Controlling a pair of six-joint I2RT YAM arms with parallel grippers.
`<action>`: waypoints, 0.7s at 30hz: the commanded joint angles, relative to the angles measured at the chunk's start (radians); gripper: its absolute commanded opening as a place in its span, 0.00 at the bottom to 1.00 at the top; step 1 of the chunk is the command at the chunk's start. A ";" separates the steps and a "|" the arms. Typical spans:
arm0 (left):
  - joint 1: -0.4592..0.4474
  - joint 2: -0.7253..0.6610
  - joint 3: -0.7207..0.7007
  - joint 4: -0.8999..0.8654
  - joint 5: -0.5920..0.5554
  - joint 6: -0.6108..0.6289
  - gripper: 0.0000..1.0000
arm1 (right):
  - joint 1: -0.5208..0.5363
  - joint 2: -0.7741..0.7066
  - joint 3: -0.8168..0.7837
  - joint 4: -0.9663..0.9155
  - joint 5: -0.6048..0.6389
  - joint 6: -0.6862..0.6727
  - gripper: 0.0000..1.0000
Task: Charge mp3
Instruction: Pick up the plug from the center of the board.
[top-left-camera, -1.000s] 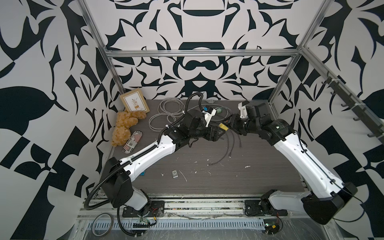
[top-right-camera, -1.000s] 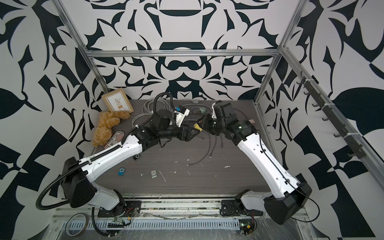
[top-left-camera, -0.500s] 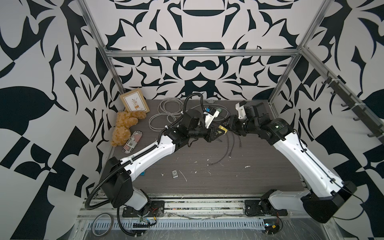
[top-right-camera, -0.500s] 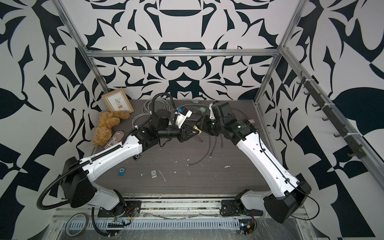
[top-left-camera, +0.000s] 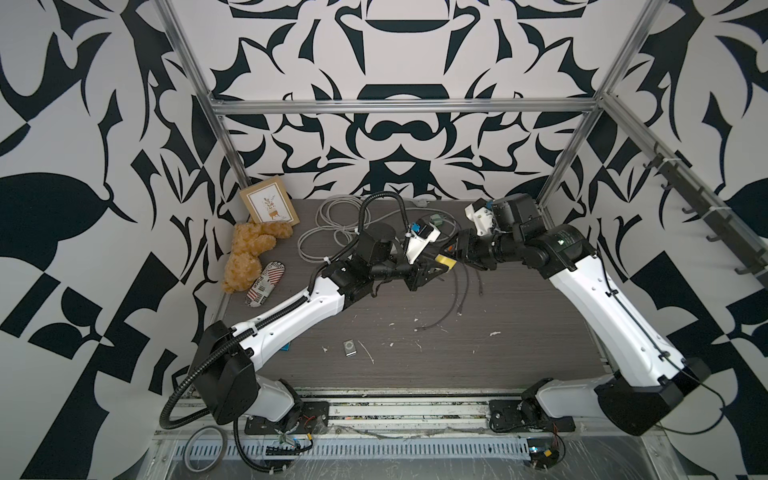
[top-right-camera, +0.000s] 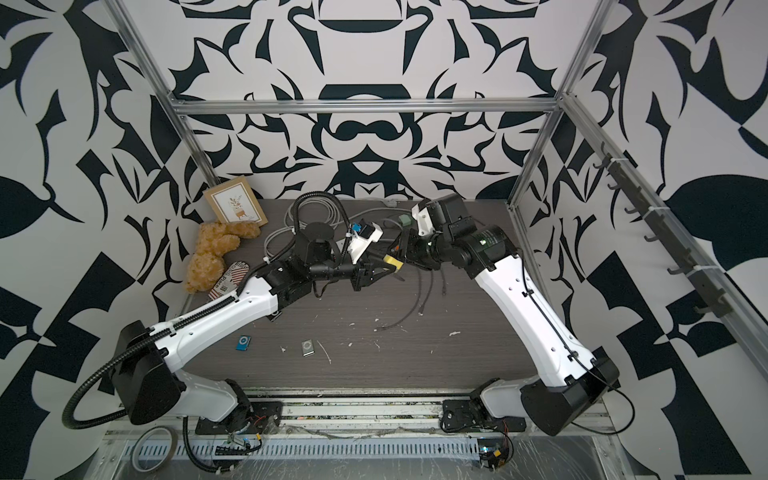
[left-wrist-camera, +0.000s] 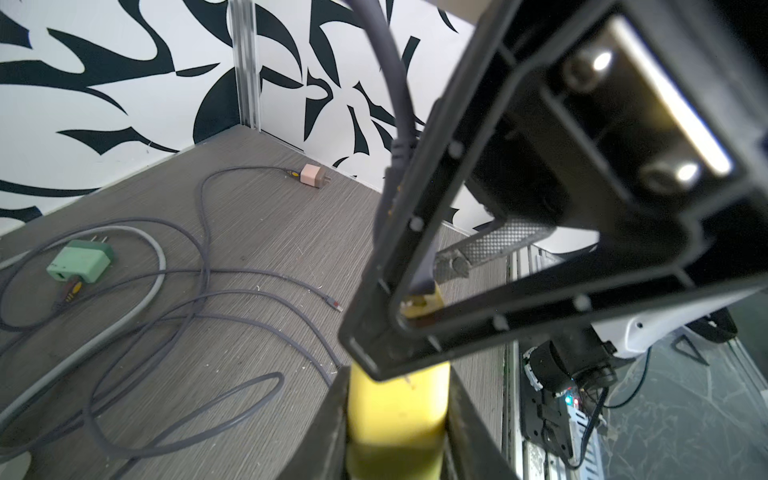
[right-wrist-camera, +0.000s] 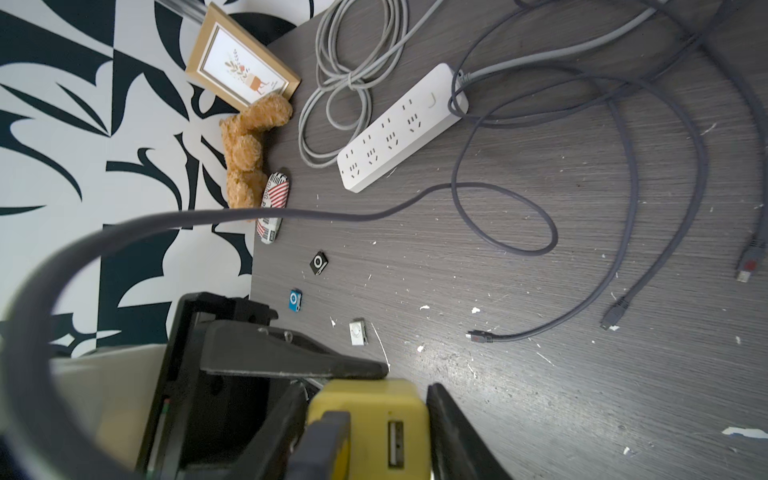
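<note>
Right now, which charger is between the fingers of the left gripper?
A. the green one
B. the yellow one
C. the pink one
B: in the left wrist view the yellow charger sits between the fingers of the left gripper, while the green charger and the pink charger lie on the table.

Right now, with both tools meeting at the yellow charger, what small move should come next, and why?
Probably ease the right tool open and back it away: the left tool is clamped on the yellow charger, which sits between both tools, so the handover looks complete.
</note>
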 joint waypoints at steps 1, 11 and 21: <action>-0.004 -0.008 0.006 0.001 0.022 0.108 0.09 | -0.005 0.001 0.041 -0.013 -0.106 -0.032 0.52; -0.004 -0.002 0.010 0.006 0.001 0.137 0.08 | -0.015 0.024 0.052 -0.048 -0.140 -0.046 0.55; -0.004 0.012 0.012 0.031 0.001 0.146 0.07 | -0.014 0.031 0.001 -0.004 -0.152 -0.027 0.27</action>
